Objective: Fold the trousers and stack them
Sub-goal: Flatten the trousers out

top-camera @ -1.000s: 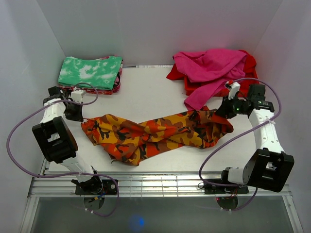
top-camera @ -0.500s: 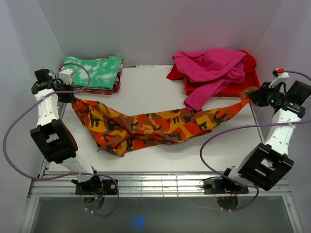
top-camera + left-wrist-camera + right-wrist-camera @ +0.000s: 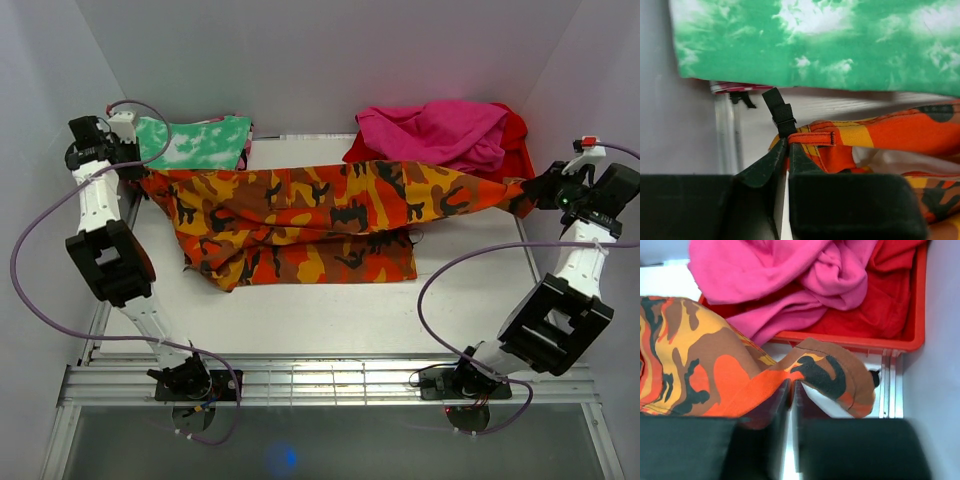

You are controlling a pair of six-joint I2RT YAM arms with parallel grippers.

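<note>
I am holding the trousers (image 3: 300, 215) taut above the far worktop (image 3: 330, 305), left fingers (image 3: 765, 167) and right fingers (image 3: 815, 440) each pinching an end, the orange-brown camouflage cloth draping down between them.

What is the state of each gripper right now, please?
Left gripper: jaws closed, holding one end of the trousers.
Right gripper: jaws closed, holding the other end of the trousers.

On my screens: trousers (image 3: 300, 215), camouflage of orange, red, yellow and dark brown; folded cloth (image 3: 200, 143), green mottled white; magenta garment (image 3: 430, 130), plain; red garment (image 3: 515, 130), plain; tray (image 3: 850, 343), orange-red; table (image 3: 330, 300), white; cables (image 3: 419, 300), purple; arms (image 3: 100, 200), white with black joints.
</note>
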